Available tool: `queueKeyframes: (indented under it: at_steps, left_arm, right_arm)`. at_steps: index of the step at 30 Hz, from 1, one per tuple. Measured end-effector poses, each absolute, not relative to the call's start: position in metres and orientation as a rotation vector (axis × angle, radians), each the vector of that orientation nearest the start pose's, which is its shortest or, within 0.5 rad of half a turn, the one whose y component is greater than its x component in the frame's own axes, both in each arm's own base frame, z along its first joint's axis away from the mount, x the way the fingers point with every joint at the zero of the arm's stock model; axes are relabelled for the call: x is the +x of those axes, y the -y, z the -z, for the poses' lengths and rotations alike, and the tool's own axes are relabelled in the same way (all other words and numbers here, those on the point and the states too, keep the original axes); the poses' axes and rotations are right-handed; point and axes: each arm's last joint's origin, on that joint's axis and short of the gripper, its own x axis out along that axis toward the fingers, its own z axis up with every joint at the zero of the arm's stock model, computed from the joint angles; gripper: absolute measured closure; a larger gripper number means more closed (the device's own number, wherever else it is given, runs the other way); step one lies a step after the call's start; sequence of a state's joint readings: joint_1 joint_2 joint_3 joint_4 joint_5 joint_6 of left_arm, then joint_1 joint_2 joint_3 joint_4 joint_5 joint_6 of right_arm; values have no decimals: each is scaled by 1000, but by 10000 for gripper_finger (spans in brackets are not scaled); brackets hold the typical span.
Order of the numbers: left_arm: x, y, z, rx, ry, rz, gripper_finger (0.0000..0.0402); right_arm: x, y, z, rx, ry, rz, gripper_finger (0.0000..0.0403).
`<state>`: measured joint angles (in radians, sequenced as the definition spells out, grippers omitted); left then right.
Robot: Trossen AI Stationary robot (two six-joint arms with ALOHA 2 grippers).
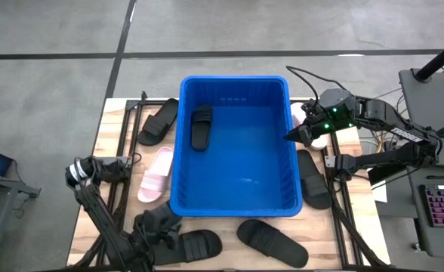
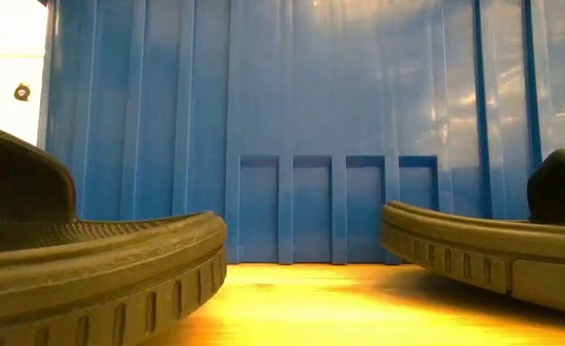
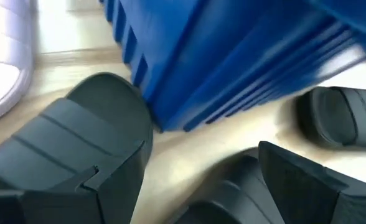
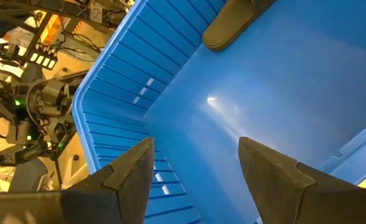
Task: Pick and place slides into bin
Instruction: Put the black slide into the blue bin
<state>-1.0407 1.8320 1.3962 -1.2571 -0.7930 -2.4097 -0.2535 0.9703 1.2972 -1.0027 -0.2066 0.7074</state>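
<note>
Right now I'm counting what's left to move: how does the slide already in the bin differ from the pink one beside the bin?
The black slide in the bin lies on the floor of the blue bin, near its far left corner; the pink slide lies on the table, outside the bin's left wall. One is matte black, the other pale pink. Both lie sole down, strap up, lengthwise along the bin.

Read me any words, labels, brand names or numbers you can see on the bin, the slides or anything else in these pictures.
There are none to read.
The blue bin: bare ribbed walls and a faint embossed mark near its far wall, too faint to make out.
The black slide in the bin and the pink slide: no brand shows.
The keyboard at the right edge: keys too small to read.
</note>
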Motion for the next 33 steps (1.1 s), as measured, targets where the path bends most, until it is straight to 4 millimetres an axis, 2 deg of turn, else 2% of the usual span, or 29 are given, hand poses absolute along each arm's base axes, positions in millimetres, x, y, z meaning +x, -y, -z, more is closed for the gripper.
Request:
queueKeyframes:
  at_steps: [4,12,14,19,26,33]
  left_arm:
    - [174,277,-221,-861,-545,-839,109]
    - [158,284,-214,-854,-800,-930,109]
    - [155,285,-212,-850,-808,-928,109]
    - [155,283,-209,-842,-807,-934,109]
    - [155,287,-187,-786,-855,-991,109]
    - [167,294,-172,-826,-811,-966,109]
  right_arm:
    - [155,34,-397,834,-620,278,179]
    - [155,34,-397,826,-620,276,179]
    - [155,34,-397,823,-621,276,179]
    - [155,34,-397,814,-621,274,179]
    - [155,34,-397,808,-621,275,179]
    - [155,35,-397,800,-612,292,179]
